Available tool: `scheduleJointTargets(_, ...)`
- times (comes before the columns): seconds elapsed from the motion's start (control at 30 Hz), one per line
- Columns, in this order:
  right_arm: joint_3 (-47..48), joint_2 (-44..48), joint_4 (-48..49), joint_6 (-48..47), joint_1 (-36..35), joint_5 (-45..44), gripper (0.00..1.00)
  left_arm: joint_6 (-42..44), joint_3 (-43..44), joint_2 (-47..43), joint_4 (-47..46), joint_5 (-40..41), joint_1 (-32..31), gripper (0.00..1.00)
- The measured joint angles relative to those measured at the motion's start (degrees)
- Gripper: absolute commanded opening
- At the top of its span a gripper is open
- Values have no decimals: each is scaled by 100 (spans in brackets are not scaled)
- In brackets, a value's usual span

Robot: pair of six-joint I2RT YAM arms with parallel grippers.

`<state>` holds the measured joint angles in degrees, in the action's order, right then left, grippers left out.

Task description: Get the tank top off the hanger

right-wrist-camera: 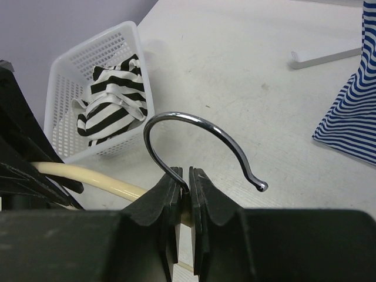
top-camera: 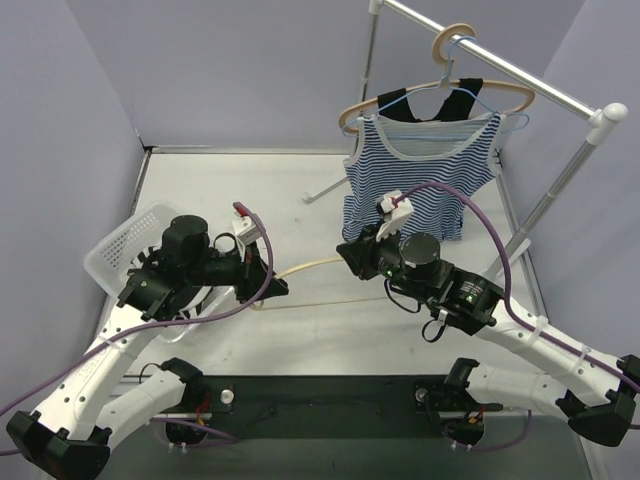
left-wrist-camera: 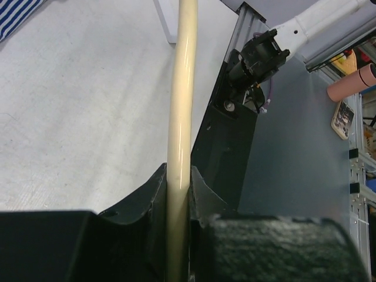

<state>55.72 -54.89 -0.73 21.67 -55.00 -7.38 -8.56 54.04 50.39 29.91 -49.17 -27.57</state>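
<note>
The white worktop (top-camera: 300,190) spreads out ahead of my two arms. At its far right stands a clothes rack (top-camera: 520,78) with a metal rail sloping across the corner. From that rail hangs a blue-and-white striped tank top (top-camera: 420,175) on a light blue hanger (top-camera: 500,95), with something black showing at its neckline. Its hem drops to just behind my right wrist.

On the left side of the worktop sits a white mesh basket (right-wrist-camera: 111,41). A black-and-white striped garment (right-wrist-camera: 114,97) lies crumpled inside it. I cannot tell from here whether that piece is a tank top.

Between my arms, well above the middle of the worktop, I hold a cream hanger (top-camera: 305,267), which is bare along the part I can see.

My left tool (left-wrist-camera: 178,176) is clamped on one arm of it. In the left wrist view the cream bar runs straight up out of the pinch, with both fingers pressed against its sides.

My right tool (right-wrist-camera: 187,179) is closed tight on the base of the hanger's metal hook (right-wrist-camera: 194,120). The chrome curve rises from the pinch and bends over to the right, ending in a small knob. The cream bar passes behind my fingers towards the basket side.
</note>
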Motion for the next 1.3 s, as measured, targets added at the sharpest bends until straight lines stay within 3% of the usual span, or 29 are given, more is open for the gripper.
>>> scheduleJointTargets(0.03, 0, -2, -31, 44, 24, 4, 34, -4, 0, 0, 11, 81, -20, 0)
scheduleJointTargets(0.2, 184, 9, -459, 278, 28, 50, 62, 7, 35, -2, 179, 798, -116, 0)
scheduleJointTargets(0.23, 223, 28, -522, 313, 28, 68, 71, 2, 55, -2, 210, 1064, -142, 0)
scheduleJointTargets(0.3, 271, 125, -688, 398, 26, 140, 78, -17, 92, -2, 210, 1333, -225, 0)
scheduleJointTargets(0.5, 363, 656, -1117, 426, -66, 774, 80, -175, 407, 79, 144, 1989, -658, 0)
scheduleJointTargets(0.7, 341, 1119, -1259, 90, -557, 2118, 80, -289, 1427, 802, 48, 2739, -1554, 0)
scheduleJointTargets(0.93, -39, 1563, -1698, -330, -994, 2511, 80, -306, 2835, 1871, -396, 3351, -2243, 0)
scheduleJointTargets(1.3, -94, 2288, -1777, -332, -1040, 2885, 81, -219, 5327, 4162, -824, 3882, -2599, 0)
